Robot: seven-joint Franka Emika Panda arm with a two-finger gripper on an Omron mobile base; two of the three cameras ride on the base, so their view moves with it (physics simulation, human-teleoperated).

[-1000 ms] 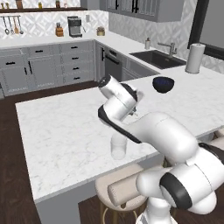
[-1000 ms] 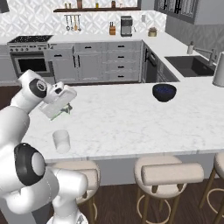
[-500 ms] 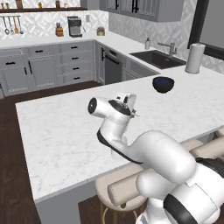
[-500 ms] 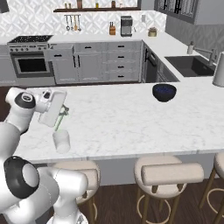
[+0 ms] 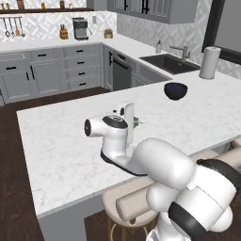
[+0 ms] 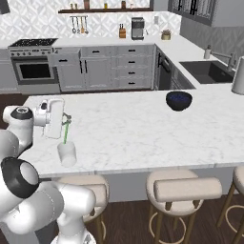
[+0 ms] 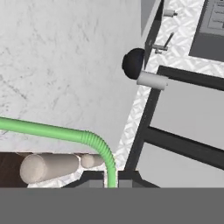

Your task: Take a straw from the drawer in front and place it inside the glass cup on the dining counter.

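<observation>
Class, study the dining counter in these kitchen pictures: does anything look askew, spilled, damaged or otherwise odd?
Nothing is spilled or broken. One oddity: the green straw pinched in the shut claw is bent at its ribbed joint, not straight. In the right base view its lower end points down at the glass cup, which stands upright close to the dining counter edge.

left base view: behind-left, facing forward-down over the bench [image 5: 56, 141]
right base view: behind-right, same bench, bowl [image 6: 179, 100] shared
hand view: close, along the claw [image 7: 111, 178]
</observation>
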